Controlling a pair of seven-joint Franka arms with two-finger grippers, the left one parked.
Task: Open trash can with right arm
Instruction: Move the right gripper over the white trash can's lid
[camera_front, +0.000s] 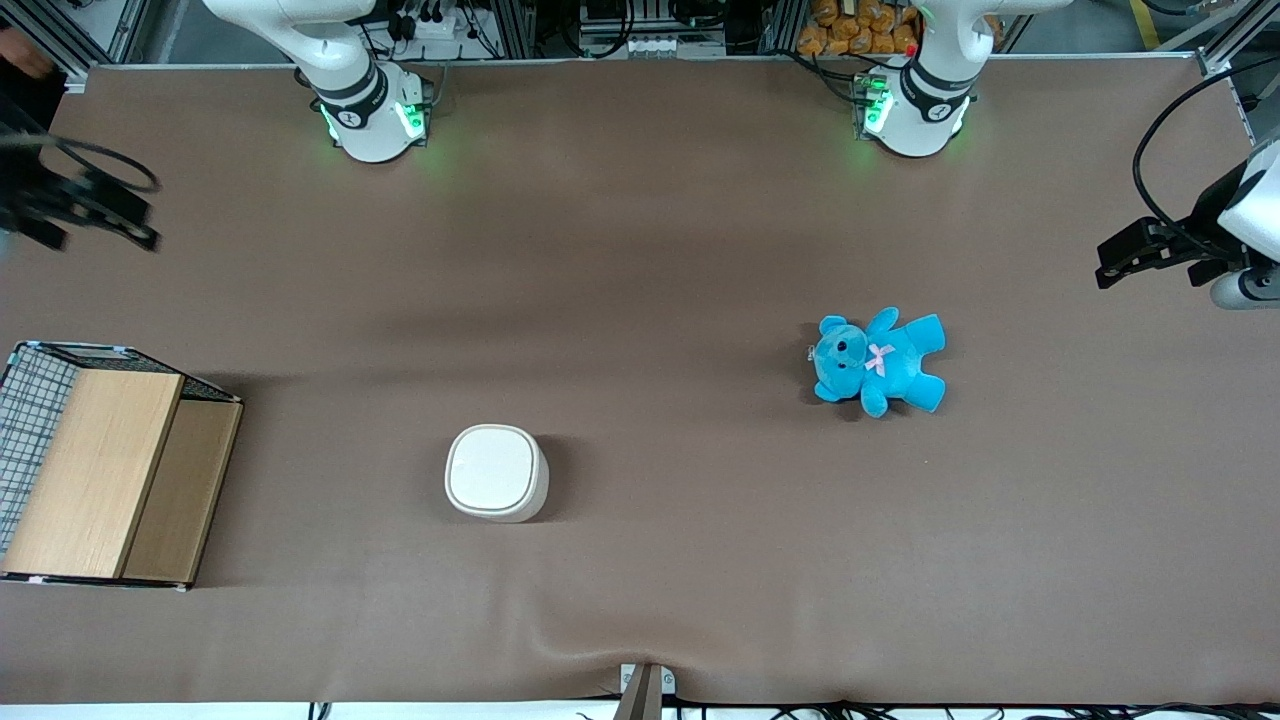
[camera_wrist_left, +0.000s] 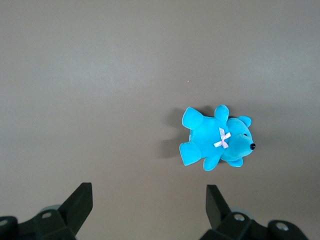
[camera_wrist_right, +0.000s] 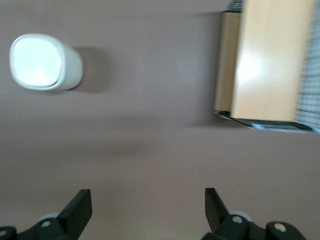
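We see the trash can (camera_front: 496, 472) standing upright on the brown table cover (camera_front: 640, 250), lid flat and shut, roughly mid-table and near the front camera's edge. Nothing touches it.

The right arm's gripper (camera_front: 85, 212) hangs high over the working arm's end of the table, blurred in the front view, well apart from the trash can and farther from the front camera than it. In the right wrist view its two black fingers (camera_wrist_right: 77, 210) stand wide apart with only bare cover between them, holding nothing. That view also takes in the trash can (camera_wrist_right: 44, 62) and the wood-and-wire box (camera_wrist_right: 267, 62).

The wood-and-wire box (camera_front: 105, 470) sits at the working arm's end of the table, beside the trash can but clear of it, wire mesh on its outer side.

A blue teddy bear (camera_front: 880, 362) with a pink bow lies toward the parked arm's end, well apart from the trash can, somewhat farther from the front camera.
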